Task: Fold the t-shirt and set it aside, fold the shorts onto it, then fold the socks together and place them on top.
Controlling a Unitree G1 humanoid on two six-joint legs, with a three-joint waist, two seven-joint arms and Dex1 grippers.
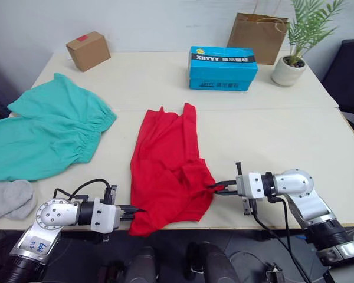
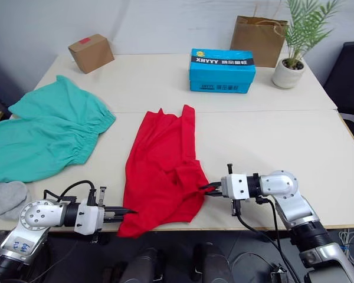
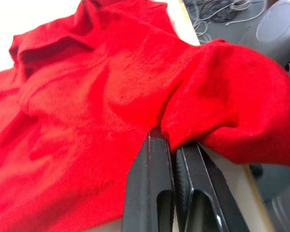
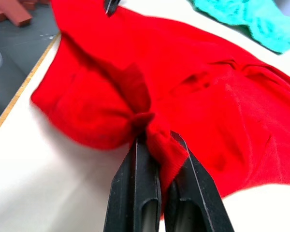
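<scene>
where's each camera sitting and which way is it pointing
Left eye and right eye views: on the head, facing forward and down over the table; both arms show, the left gripper and right gripper each shut on the t-shirt, the shorts at left.
Left wrist view: on the left wrist, looking along its fingers into the red cloth.
Right wrist view: on the right wrist, looking along its fingers at the pinched cloth.
All four views share the t-shirt.
</scene>
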